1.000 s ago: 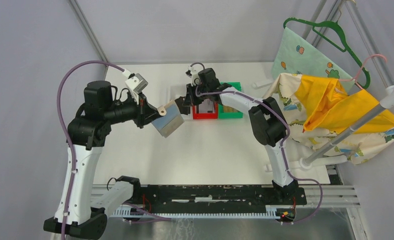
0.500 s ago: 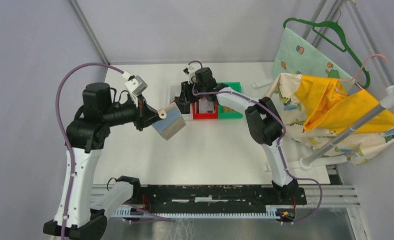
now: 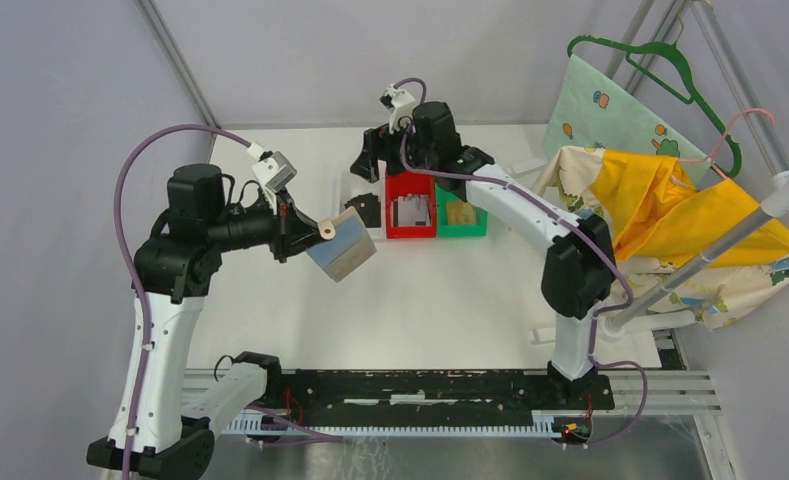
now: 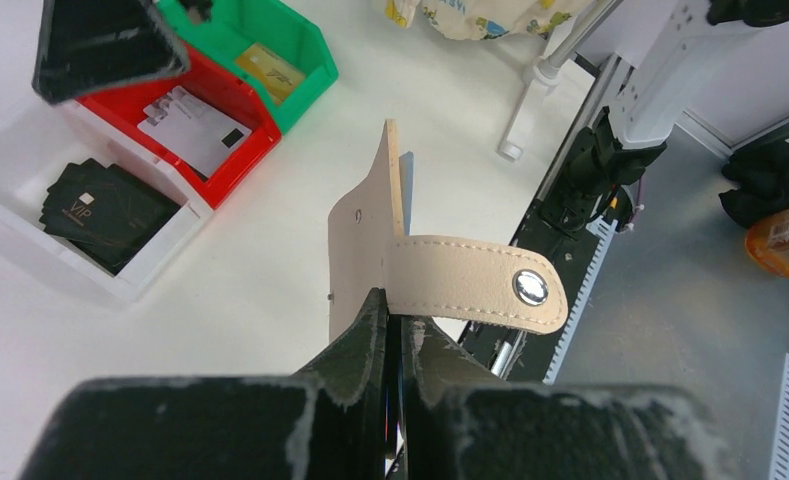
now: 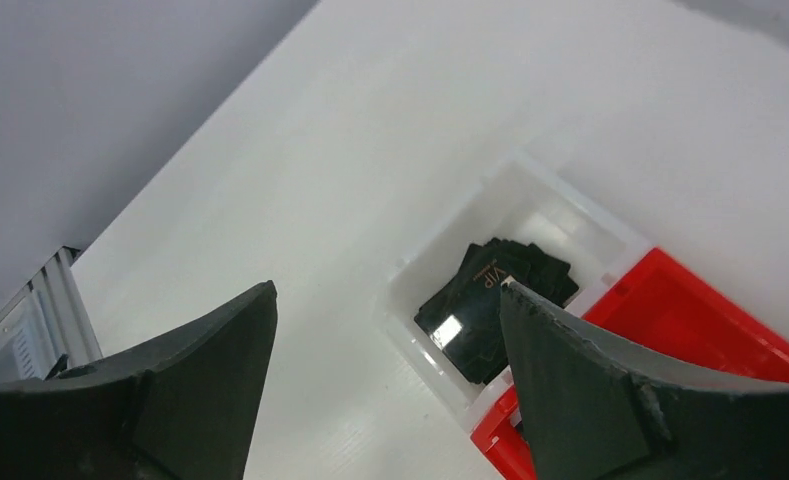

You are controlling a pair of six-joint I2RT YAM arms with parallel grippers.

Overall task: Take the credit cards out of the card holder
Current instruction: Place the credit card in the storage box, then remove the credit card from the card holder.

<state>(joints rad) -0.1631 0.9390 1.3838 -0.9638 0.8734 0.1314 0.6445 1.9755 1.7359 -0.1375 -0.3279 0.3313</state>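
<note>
The left jaws are pinching the card holder (image 4: 362, 250) and hold it up over the bench (image 3: 450, 290), with its snap tab (image 4: 470, 285) sticking out. The right jaws are spread wide with nothing in them, up above the white bin (image 4: 25, 155). Black cards (image 4: 110, 212) lie in the white bin, a grey card (image 4: 195, 130) in the red bin (image 4: 245, 165), and a gold card (image 4: 270, 68) in the green bin (image 4: 312, 88), all side by side
</note>
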